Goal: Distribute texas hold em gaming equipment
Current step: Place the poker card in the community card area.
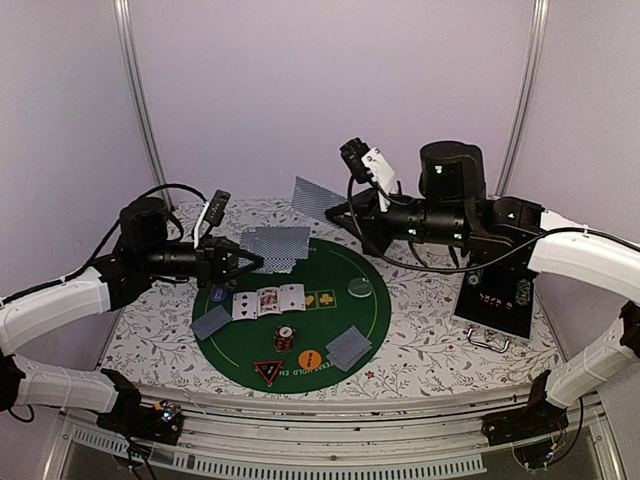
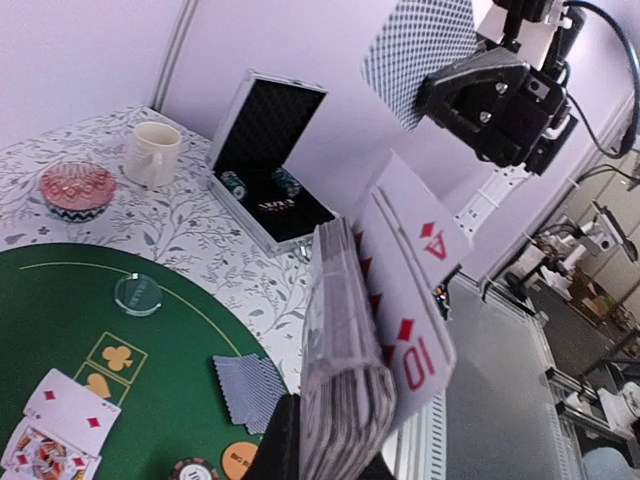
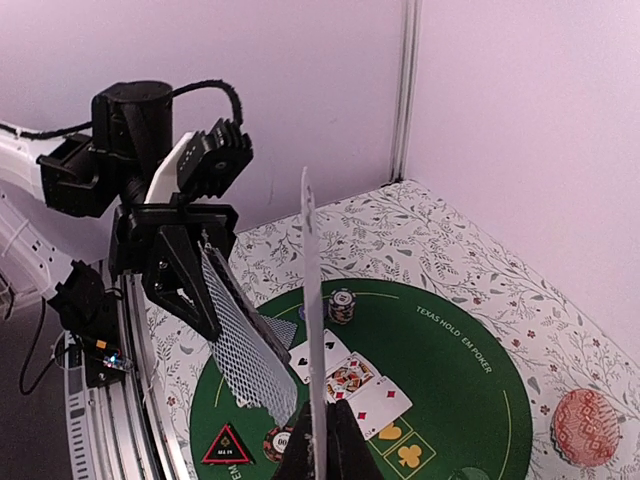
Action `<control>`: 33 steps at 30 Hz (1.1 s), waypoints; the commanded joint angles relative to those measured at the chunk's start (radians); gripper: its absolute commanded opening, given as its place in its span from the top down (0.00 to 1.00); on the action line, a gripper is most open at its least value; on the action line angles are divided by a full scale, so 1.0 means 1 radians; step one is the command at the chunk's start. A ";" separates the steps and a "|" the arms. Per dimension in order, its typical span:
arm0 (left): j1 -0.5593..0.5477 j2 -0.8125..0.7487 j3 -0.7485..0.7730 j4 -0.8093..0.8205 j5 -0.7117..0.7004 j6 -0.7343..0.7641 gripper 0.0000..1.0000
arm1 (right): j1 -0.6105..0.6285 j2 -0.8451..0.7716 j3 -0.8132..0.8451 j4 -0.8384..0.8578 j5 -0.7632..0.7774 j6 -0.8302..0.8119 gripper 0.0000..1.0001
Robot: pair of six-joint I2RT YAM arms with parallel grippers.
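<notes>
Over on the left, the left claw (image 1: 238,262) is shut tight on the deck (image 1: 275,246). It holds the deck up in the air, above the far left side of the mat (image 1: 330,320). Two cards stick out of the deck a bit: a ten of diamonds (image 2: 410,360) and an ace of diamonds (image 2: 428,240).

The round green mat lies on the bench (image 1: 430,340). At its left side is a blue button (image 1: 217,294). Just in front of that button lie the left face-down cards (image 1: 211,322). Next come three face-up cards (image 1: 268,301) in a row, touching each other. Nearer the arms sit a triangle marker (image 1: 268,372), a small chip stack (image 1: 285,338) and an orange button (image 1: 310,358), all close together. To the right of them lie the right face-down cards (image 1: 348,347). A pale-green button (image 1: 359,289) sits alone on the far right part of the mat.

The right claw (image 1: 352,212) pinches a single card (image 1: 315,197). That card is high in the air, behind the mat, and its patterned back faces the top camera. From the right wrist it shows edge on, standing up between the two fingers.

At the far right, an open black case (image 1: 497,300) rests on the bench.
</notes>
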 commanded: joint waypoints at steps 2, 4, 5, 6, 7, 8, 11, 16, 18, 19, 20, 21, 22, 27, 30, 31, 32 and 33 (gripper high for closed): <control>0.068 -0.044 0.008 -0.057 -0.162 0.019 1.00 | -0.125 -0.084 -0.056 -0.011 -0.035 0.172 0.99; 0.089 -0.062 0.008 -0.076 -0.233 0.023 1.00 | -0.154 -0.073 -0.059 -0.045 -0.036 0.217 0.98; 0.095 -0.072 0.006 -0.085 -0.254 0.027 1.00 | -0.171 -0.060 -0.055 -0.066 -0.032 0.251 0.99; 0.101 -0.087 0.006 -0.095 -0.301 0.033 1.00 | -0.185 -0.042 -0.048 -0.091 -0.022 0.286 0.99; 0.107 -0.097 0.005 -0.106 -0.337 0.039 1.00 | -0.199 -0.024 -0.043 -0.117 -0.007 0.318 0.99; 0.111 -0.108 0.005 -0.116 -0.370 0.043 1.00 | -0.210 -0.010 -0.046 -0.119 0.008 0.389 0.99; 0.127 -0.128 0.002 -0.128 -0.425 0.045 1.00 | -0.215 0.021 -0.173 0.095 -0.027 0.629 0.99; 0.142 -0.141 0.005 -0.140 -0.440 0.044 1.00 | -0.209 0.166 -0.314 0.420 -0.073 0.948 0.99; 0.145 -0.145 0.005 -0.145 -0.443 0.045 1.00 | -0.189 0.258 -0.288 0.464 -0.063 0.997 0.99; 0.146 -0.149 0.005 -0.146 -0.445 0.046 1.00 | -0.181 0.288 -0.283 0.485 -0.058 1.012 0.99; 0.147 -0.154 0.005 -0.146 -0.444 0.046 1.00 | -0.175 0.314 -0.281 0.514 -0.054 1.039 0.99; 0.147 -0.155 0.004 -0.146 -0.443 0.046 1.00 | -0.171 0.335 -0.274 0.535 -0.045 1.063 0.99; 0.148 -0.159 0.005 -0.146 -0.441 0.046 1.00 | -0.166 0.357 -0.252 0.536 -0.031 1.062 0.99; 0.152 -0.166 0.001 -0.145 -0.448 0.044 1.00 | -0.157 0.430 -0.249 0.576 -0.020 1.092 0.99; 0.155 -0.160 0.001 -0.139 -0.444 0.040 1.00 | -0.150 0.470 -0.290 0.651 0.007 1.245 0.99; 0.158 -0.158 0.001 -0.140 -0.440 0.039 1.00 | -0.147 0.487 -0.293 0.666 0.025 1.278 0.98; 0.160 -0.157 0.001 -0.140 -0.437 0.038 1.00 | -0.145 0.507 -0.290 0.679 0.037 1.332 0.98; 0.161 -0.156 0.001 -0.140 -0.434 0.037 1.00 | -0.145 0.528 -0.283 0.692 0.041 1.372 0.98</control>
